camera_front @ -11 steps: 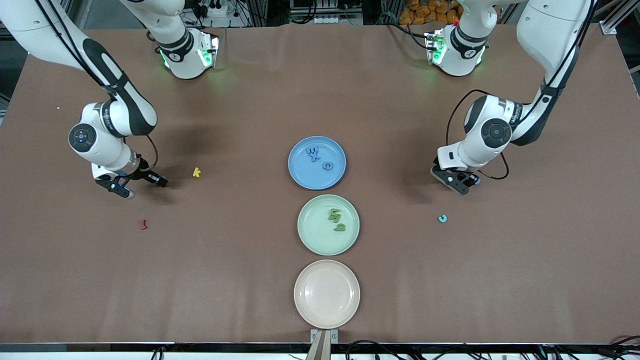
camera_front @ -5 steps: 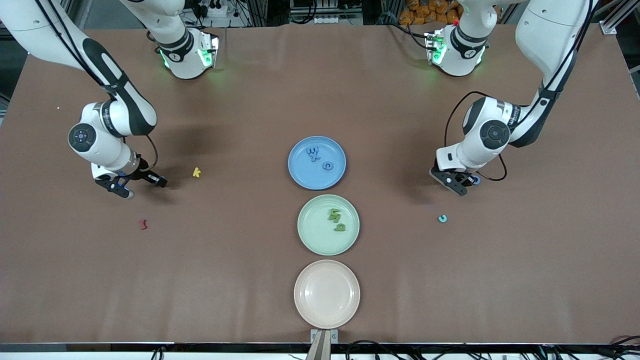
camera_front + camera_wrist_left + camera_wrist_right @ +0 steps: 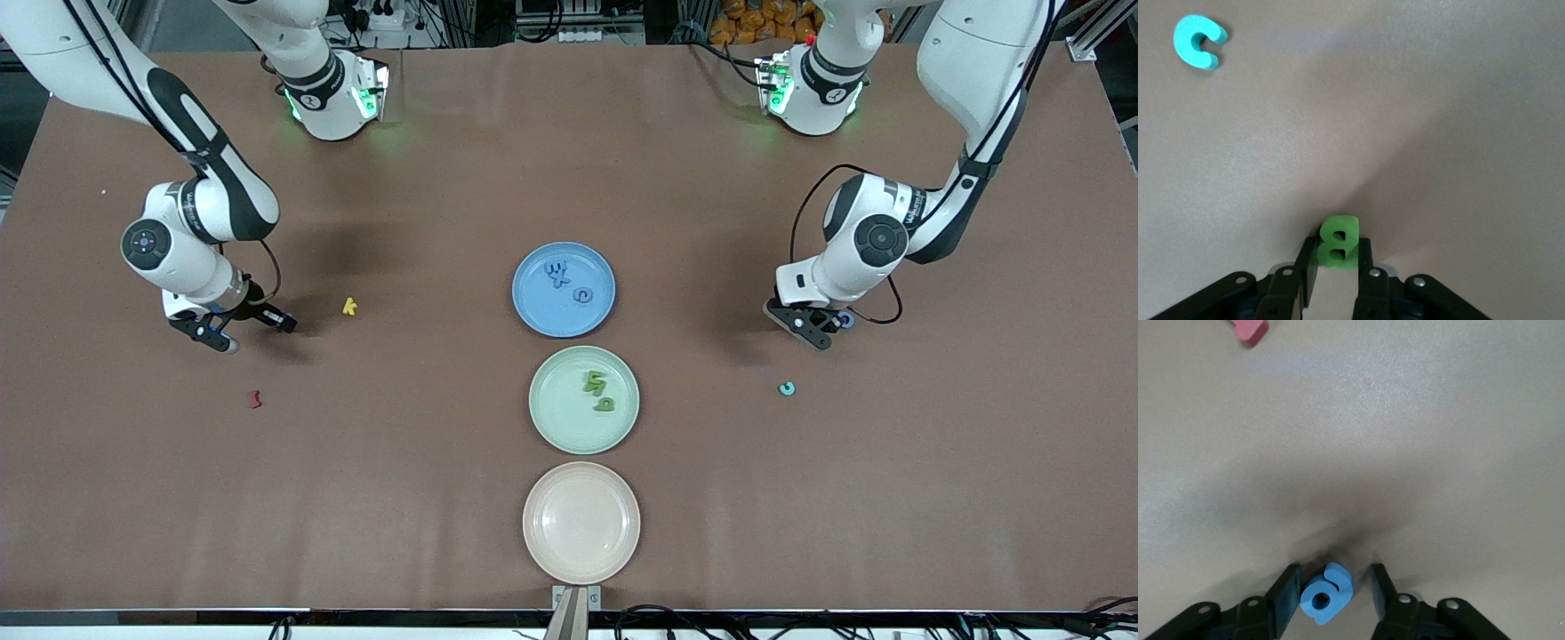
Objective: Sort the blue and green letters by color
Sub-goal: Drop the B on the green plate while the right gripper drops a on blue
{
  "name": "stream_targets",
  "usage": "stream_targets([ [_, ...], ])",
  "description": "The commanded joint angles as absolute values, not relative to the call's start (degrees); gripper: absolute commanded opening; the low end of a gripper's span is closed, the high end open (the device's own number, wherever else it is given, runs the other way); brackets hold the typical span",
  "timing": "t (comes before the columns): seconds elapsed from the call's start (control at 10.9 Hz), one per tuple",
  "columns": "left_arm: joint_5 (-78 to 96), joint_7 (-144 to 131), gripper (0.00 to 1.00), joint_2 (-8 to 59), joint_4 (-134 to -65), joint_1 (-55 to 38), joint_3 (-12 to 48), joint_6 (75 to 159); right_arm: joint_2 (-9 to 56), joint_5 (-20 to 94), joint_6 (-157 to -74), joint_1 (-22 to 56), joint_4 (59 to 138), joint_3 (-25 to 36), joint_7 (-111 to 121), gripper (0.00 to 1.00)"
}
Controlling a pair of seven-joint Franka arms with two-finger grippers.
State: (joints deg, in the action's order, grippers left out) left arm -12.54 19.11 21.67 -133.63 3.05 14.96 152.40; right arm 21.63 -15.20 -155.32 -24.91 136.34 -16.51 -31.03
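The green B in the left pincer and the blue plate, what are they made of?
The green B looks like soft foam: thick, matte, with blunt cut edges, though it could be rubbery plastic. The blue plate looks like smooth hard plastic, with an even colour and a faint sheen.

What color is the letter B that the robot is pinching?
Green. The letter B shows best in the left wrist view.

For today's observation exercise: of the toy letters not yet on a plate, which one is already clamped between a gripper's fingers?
The green letter B, pinched by the left gripper. The blue letter sits between the right gripper's open fingers.
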Motion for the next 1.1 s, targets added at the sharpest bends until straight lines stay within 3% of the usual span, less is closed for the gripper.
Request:
stream_targets([
  [0.0,-11.8,19.7,0.03,23.2,-130.3,3.3,15.2,153.0,20.9,-16.2,-155.9,-24.4,137.7,-16.5,-32.3,0.45],
  [0.37,-11.5,15.6,0.0,22.7,-124.6,3.1,16.3,152.2,20.3,-16.1,-155.7,-24.0,138.0,-16.5,-32.3,0.35],
  [0.64,-10.2,6.9,0.0,22.7,-119.6,3.0,21.0,149.2,20.4,-16.1,-155.7,-24.0,138.2,-16.5,-32.3,0.29],
  [0.73,-10.2,3.5,0.0,22.2,-118.7,3.2,23.2,148.9,20.4,-16.1,-155.7,-23.9,138.1,-16.5,-32.1,0.21],
  [1.01,-10.0,-6.7,0.0,22.4,-112.5,2.7,27.8,146.0,16.8,-16.3,-151.3,-23.4,137.5,-16.7,-31.5,0.2],
])
